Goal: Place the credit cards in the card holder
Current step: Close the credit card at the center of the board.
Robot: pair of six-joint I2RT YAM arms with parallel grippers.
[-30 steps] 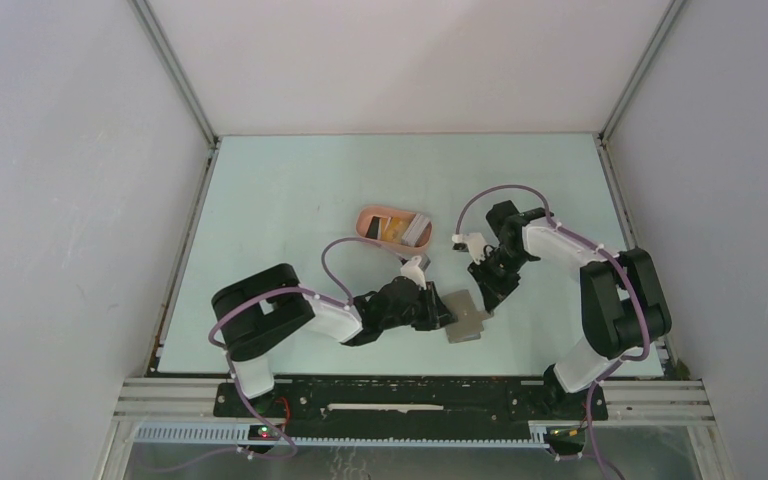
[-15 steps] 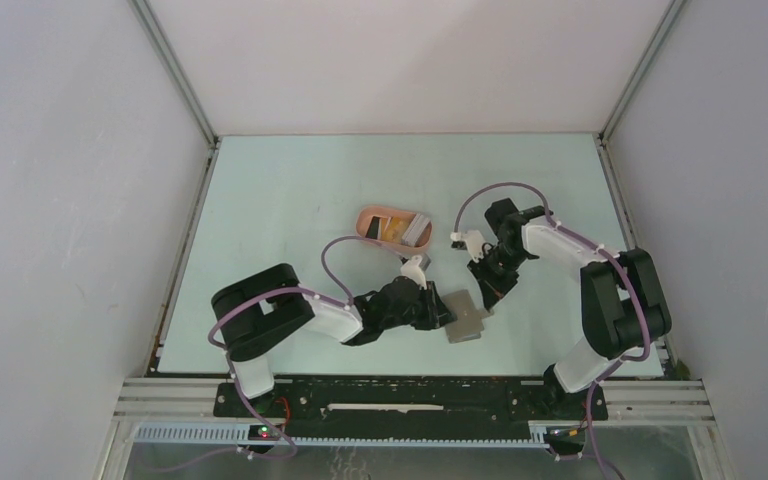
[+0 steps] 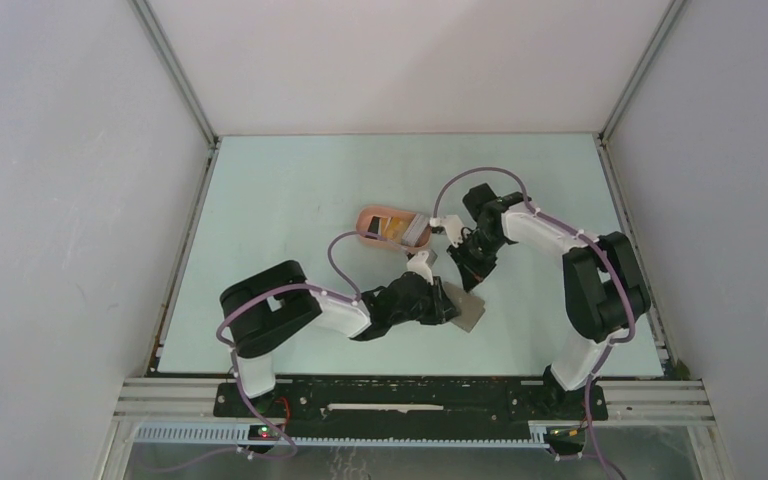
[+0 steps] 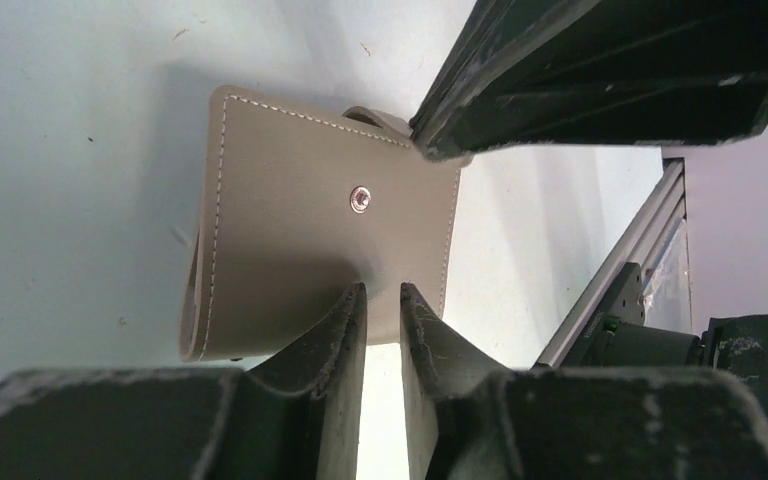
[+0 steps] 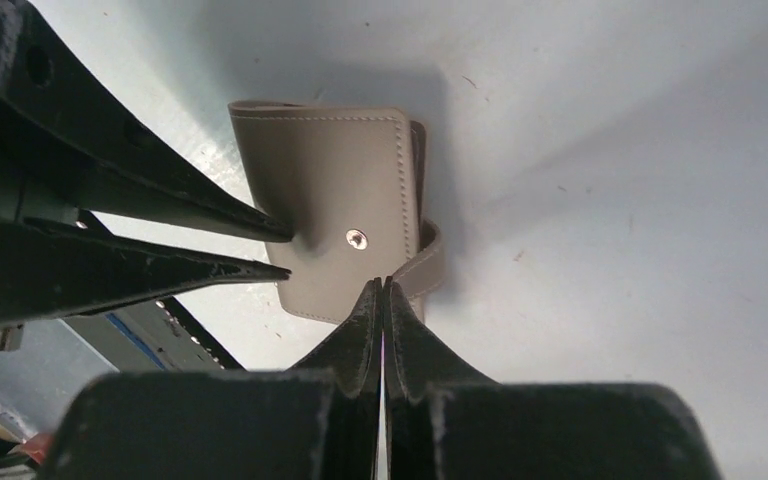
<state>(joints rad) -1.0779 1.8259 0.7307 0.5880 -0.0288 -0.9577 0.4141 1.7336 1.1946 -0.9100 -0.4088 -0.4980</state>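
The salmon-pink card holder [image 3: 365, 222] sits mid-table with a yellow-orange card [image 3: 394, 229] and a whitish-grey card [image 3: 417, 234] lying in it. Just in front of it lies a grey-tan folding wallet [image 3: 469, 313] with a metal snap [image 4: 360, 198]. My left gripper [image 4: 382, 290] stands a narrow gap open, its tips against the wallet's [image 4: 310, 230] face, nothing between them. My right gripper [image 5: 380, 283] is shut and empty, its tips at the wallet's [image 5: 330, 190] edge beside the snap and strap. From above, the left gripper [image 3: 451, 304] and right gripper [image 3: 469, 281] meet over the wallet.
An aluminium rail [image 4: 610, 270] runs along the table's near edge close in front of the wallet. White walls enclose the table on three sides. Both arms' purple cables [image 3: 480, 178] loop above the middle of the table.
My right gripper has shut and its arm has swung left toward the card holder. The wallet and the left gripper have shifted slightly, and the wallet has turned a little.
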